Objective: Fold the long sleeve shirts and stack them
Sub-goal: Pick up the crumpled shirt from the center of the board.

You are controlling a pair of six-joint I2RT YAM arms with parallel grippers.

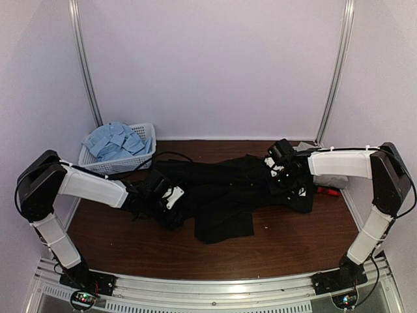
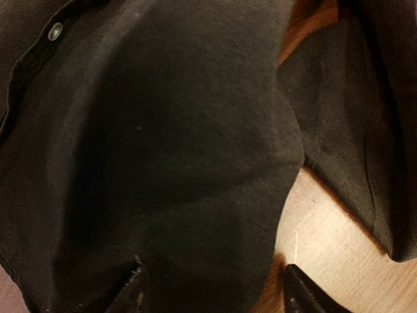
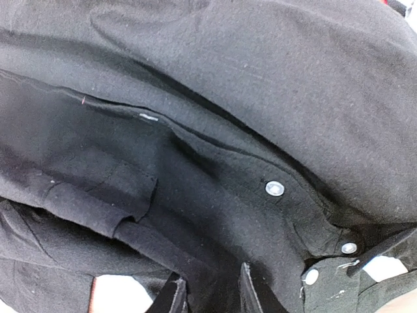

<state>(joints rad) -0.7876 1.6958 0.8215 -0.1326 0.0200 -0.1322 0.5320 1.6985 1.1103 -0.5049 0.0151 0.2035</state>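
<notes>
The black long sleeve shirt [image 1: 221, 195] lies crumpled across the middle of the brown table, one part hanging toward the front. My left gripper [image 1: 171, 199] sits low at its left end. In the left wrist view the left gripper [image 2: 218, 293] stands open, its fingers [image 2: 133, 293] wide apart astride a bulging fold of the black shirt [image 2: 169, 150]. My right gripper [image 1: 287, 179] is at the shirt's right end. In the right wrist view the right gripper [image 3: 212, 293] is shut on a fold of the black shirt [image 3: 215, 195] near its button placket. A light blue shirt [image 1: 114, 140] lies in the basket.
A white mesh basket [image 1: 148, 129] stands at the back left. A bit of red cloth [image 1: 329, 191] and pale cloth [image 1: 335, 180] show under the right arm at the table's right edge. Bare wood [image 1: 293, 241] shows along the front.
</notes>
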